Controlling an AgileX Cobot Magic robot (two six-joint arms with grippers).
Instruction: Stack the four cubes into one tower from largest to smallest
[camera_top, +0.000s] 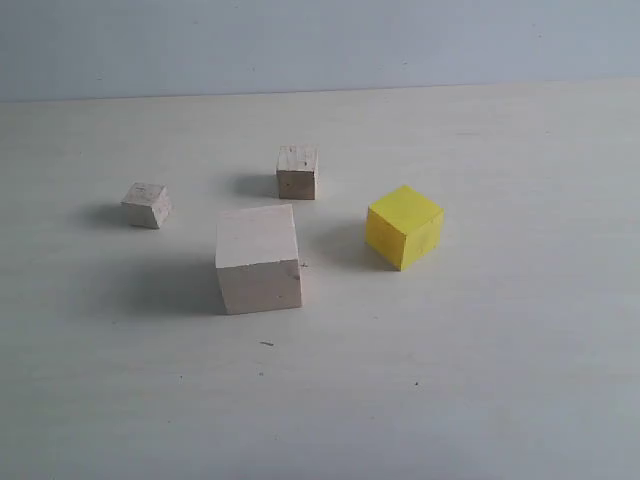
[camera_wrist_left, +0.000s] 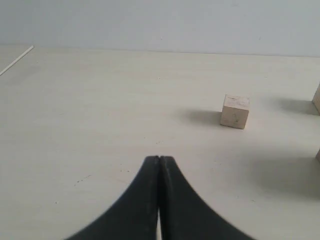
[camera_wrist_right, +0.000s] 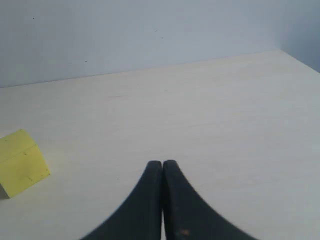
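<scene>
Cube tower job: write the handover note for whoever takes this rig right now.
Left gripper: shut, empty.
Right gripper: shut, empty.
Cubes: all four stand apart on the table. In the exterior view, large cube in the middle, yellow cube to its right, left small cube off to the left, rear small cube behind the large one.
Done: nothing stacked.
Left: yellow onto large, then both small ones on top.

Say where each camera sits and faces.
Exterior: above the table, looking down at big cube, yellow cube, left small cube, far small cube; no arm shows.
Left wrist: behind shut left gripper, facing left small cube.
Right wrist: behind shut right gripper, yellow cube to one side.
Shared: exterior and right wrist both show the yellow cube.
</scene>
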